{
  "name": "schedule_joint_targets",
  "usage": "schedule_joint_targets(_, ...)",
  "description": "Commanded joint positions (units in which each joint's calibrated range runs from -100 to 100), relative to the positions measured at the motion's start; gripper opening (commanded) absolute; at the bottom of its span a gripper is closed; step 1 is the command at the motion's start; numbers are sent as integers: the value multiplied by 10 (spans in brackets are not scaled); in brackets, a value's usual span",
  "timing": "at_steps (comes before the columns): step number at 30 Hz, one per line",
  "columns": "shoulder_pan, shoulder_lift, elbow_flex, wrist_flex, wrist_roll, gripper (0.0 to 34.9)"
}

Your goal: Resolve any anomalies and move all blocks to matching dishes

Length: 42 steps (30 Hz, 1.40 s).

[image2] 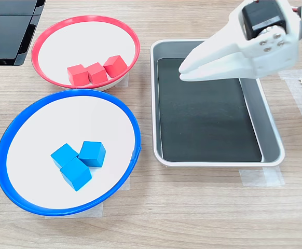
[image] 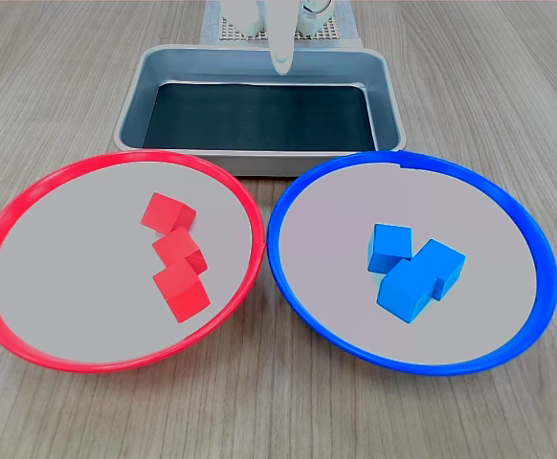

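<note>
Three red blocks (image: 175, 254) (image2: 97, 71) lie together inside the red-rimmed dish (image: 30, 201) (image2: 47, 31). Three blue blocks (image: 412, 268) (image2: 78, 161) cluster in the blue-rimmed dish (image: 307, 191) (image2: 16, 129). My white gripper (image2: 184, 70) (image: 282, 65) hangs shut above the grey tray, holding nothing, well away from both dishes. In the first exterior view only its tip shows at the top centre.
A rectangular grey metal tray (image: 130, 105) (image2: 273, 129) with a black floor holds nothing and sits behind the dishes in the first exterior view. A dark flat panel (image2: 8, 31) lies at the second exterior view's top left. Tape strips (image2: 255, 177) mark the wooden table.
</note>
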Motion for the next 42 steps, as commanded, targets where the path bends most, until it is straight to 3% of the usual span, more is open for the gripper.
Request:
schedule_joint_targets(1, 8, -59, 5, 87, 4, 1)
schedule_joint_targets(4, 5, -121, 5, 188, -13, 1)
schedule_joint_targets(7, 8, -122, 5, 219, -16, 1)
schedule_joint_targets(42, 5, -122, 5, 222, -12, 3)
